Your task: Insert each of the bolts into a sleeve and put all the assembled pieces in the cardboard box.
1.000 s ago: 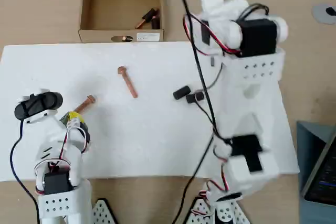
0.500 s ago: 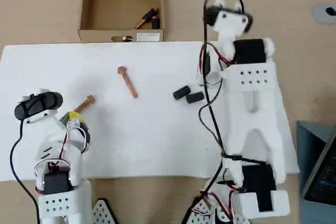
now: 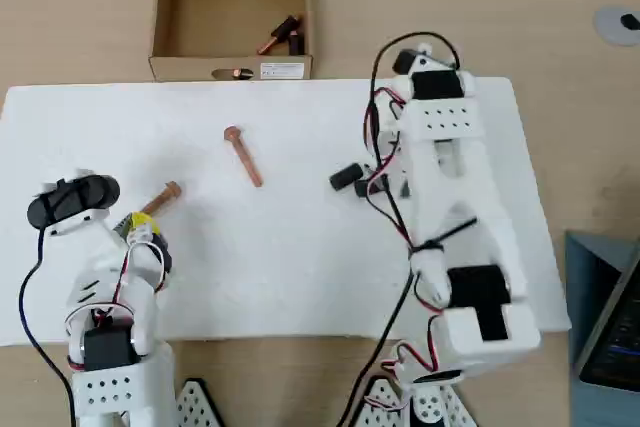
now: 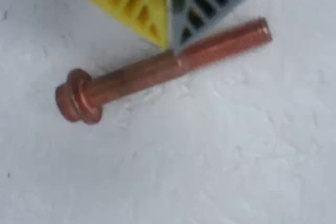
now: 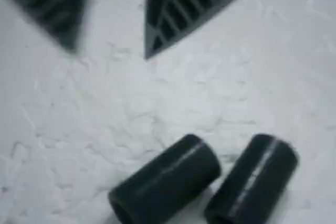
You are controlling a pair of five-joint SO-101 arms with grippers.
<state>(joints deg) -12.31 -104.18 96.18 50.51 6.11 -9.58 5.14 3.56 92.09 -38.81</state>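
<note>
Jaws on your right arm [image 3: 440, 137] are apart, sleeves [image 5: 165, 184] lying just left of them; left jaws together, touching a bolt [image 4: 157, 72].

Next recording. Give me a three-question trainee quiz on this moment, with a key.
1. True or false: the right end effector hangs open over the white mat.
2. How many sleeves lie loose on that mat?
3. The left end effector has its tips at: A) a bolt; B) the sleeves; C) the cardboard box.
Key: 1 true; 2 two; 3 A.
</note>
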